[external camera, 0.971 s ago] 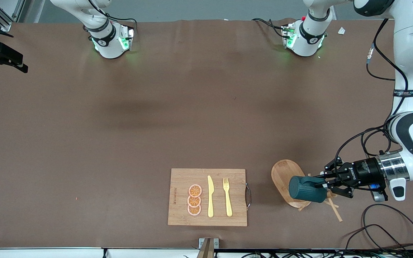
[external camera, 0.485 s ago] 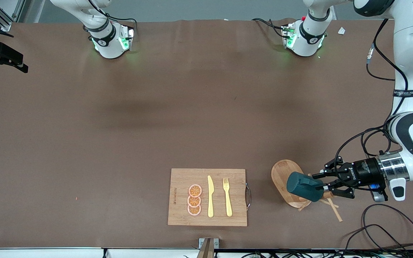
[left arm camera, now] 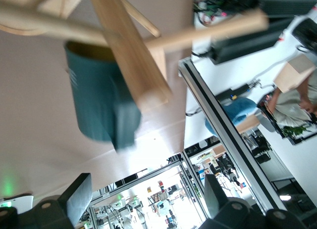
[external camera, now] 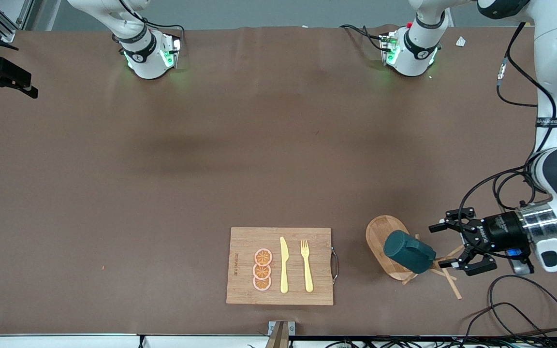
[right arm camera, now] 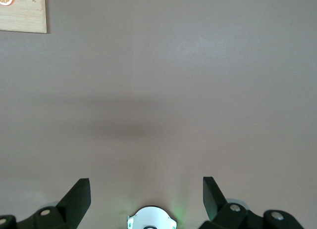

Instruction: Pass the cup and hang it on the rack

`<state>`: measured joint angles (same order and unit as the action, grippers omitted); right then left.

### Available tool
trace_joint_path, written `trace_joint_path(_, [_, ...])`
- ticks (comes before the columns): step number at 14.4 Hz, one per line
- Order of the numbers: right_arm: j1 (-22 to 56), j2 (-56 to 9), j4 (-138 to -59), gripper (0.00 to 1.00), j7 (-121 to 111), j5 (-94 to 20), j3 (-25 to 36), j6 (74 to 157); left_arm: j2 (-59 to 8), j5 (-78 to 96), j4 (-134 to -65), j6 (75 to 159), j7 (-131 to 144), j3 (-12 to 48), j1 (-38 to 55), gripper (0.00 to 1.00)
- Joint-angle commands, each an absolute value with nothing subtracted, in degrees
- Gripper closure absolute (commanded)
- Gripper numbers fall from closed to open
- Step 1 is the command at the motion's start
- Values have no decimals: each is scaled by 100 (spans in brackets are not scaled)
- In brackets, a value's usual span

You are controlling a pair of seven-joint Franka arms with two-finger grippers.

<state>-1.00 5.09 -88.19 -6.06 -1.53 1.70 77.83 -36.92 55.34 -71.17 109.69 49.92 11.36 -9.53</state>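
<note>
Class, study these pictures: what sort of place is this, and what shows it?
Probably a robotics lab: two arms bolted to a covered table, loose cables, and staged props, a cup hung on a rack beside a cutting board.

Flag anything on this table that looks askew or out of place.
The dark teal cylindrical cup hangs tilted on the light wooden mug rack, off the open left claw. Nothing else stands out.

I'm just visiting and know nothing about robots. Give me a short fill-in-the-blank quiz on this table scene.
1. The cup hangs on the ____.
2. The left gripper beside the cup has its fingers ____.
3. On the cutting board, the knife lies between the orange slices and the ____.

Missing words: rack; open; fork
</note>
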Motion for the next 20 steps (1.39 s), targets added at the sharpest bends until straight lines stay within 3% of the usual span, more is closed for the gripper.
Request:
trace_joint_path(1, [-123, 483, -8763, 0, -659, -114, 141, 7752, -3131, 5529, -7225, 10689, 5001, 1099, -984, 0])
trace_joint_path(6, [-123, 492, -8763, 0, -659, -114, 149, 7743, -2401, 3933, -7242, 10231, 4957, 1221, -888, 0])
trace_joint_path(11, [-123, 483, -8763, 0, -659, -114, 141, 7752, -1899, 1454, -7251, 9107, 4284, 1819, -940, 0])
trace_joint_path(16, [-123, 492, -8763, 0, -677, -114, 149, 7743, -1548, -138, -7277, 8675, 2042, 1731, -1037, 0])
trace_joint_path(20, [-132, 492, -8763, 0, -686, -114, 149, 7761, -776, -554, -7864, 8438, 1469, 1408, -748, 0])
